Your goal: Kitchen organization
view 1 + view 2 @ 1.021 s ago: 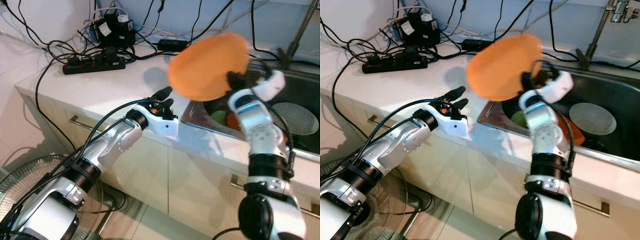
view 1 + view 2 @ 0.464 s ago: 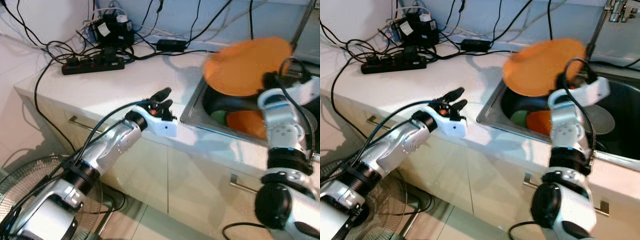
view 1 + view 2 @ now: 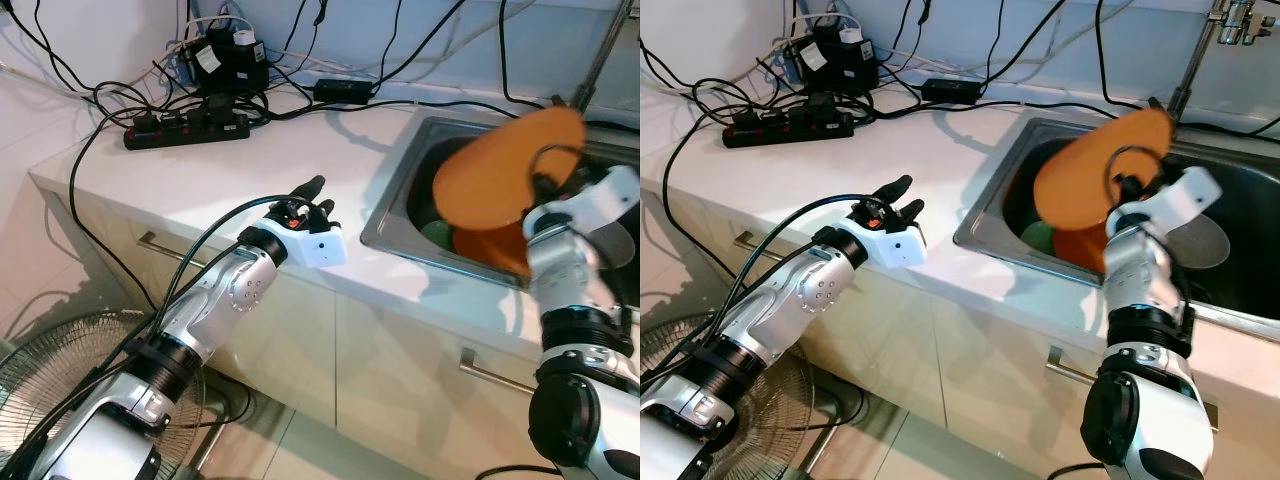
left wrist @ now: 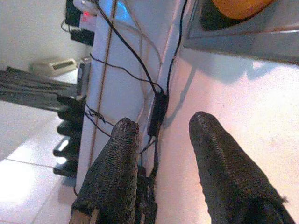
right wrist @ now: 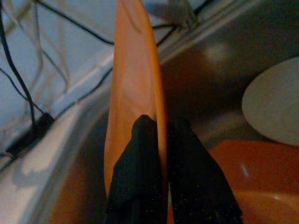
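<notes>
Your left arm reaches forward and to the right, its left gripper (image 3: 314, 197) low over the desk (image 3: 230, 170) edge with the jaws parted and nothing between them. Your right arm rises upright, its right gripper (image 3: 1123, 187) clamped on the orange plate's (image 3: 1090, 180) edge.

This is a home kitchen. A pale, smooth worktop (image 3: 230, 165) runs over cream cupboard fronts with slim metal bar handles (image 3: 493, 373), and a stainless steel sink basin (image 3: 1250, 250) is let into it, a chrome tap stem (image 3: 1192, 60) rising behind. In the basin, beyond the right arm's closed jaws, lie a round white plate (image 3: 1205, 240) and other coloured crockery. A black power strip (image 3: 186, 130) with tangled black cables sits by the wall, and a round wire-caged floor fan (image 3: 50, 370) stands on the tiled floor.
</notes>
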Available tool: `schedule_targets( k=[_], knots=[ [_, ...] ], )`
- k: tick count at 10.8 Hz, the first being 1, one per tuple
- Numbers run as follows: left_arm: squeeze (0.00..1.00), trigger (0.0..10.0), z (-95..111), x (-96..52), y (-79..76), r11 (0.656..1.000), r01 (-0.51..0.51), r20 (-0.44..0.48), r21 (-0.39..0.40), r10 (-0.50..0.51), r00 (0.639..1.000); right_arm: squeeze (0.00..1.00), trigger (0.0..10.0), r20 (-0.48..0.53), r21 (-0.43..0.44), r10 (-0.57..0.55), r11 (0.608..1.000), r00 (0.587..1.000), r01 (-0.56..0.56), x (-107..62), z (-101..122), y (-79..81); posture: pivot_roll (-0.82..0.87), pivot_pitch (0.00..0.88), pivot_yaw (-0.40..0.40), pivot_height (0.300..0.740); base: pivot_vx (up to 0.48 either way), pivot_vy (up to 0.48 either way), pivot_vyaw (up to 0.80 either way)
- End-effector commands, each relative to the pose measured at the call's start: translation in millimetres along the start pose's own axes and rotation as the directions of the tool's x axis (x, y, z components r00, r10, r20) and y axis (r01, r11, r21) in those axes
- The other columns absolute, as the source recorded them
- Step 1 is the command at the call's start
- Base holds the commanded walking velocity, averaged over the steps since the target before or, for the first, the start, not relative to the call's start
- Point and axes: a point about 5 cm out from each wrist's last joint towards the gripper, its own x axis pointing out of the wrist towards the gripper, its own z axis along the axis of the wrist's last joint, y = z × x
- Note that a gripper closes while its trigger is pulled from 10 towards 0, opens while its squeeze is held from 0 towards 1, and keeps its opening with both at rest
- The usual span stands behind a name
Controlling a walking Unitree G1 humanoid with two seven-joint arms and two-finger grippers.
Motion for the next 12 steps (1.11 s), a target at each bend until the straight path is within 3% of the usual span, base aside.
schedule_targets(
  k=[1,4,10,12],
  knots=[
    [0.0,10.0,-2,-1.8,3.9,0.999,-0.013,-0.02,-0.04,0.012,1.0,0.0,10.0,0.021,-0.022,0.028,0.999,0.999,-0.027,0.8,1,5.4,0.17,0.028,0.035,0.74,0.0,0.0,0.0],
    [0.0,10.0,-2,-4.1,5.8,0.994,-0.037,-0.048,-0.099,0.032,0.998,0.0,10.0,-0.05,-0.058,0.027,0.998,0.998,-0.03,-0.9,-21,2.7,0.18,0.03,0.035,0.74,0.0,0.0,0.0],
    [0.0,10.0,2,-4.8,2.1,0.984,-0.039,-0.082,-0.172,0.025,0.996,0.0,10.0,-0.136,-0.176,0.016,0.984,0.991,-0.04,-5.6,-48,-0.1,0.18,0.023,0.035,0.74,0.0,0.0,0.0],
    [0.0,10.0,3,-5.4,2.0,0.979,-0.048,-0.089,-0.2,0.03,0.996,0.0,10.0,-0.147,-0.176,0.014,0.983,0.989,-0.04,-5.7,-50,1.3,0.19,0.026,0.034,0.74,0.0,0.0,0.0]
  ],
)
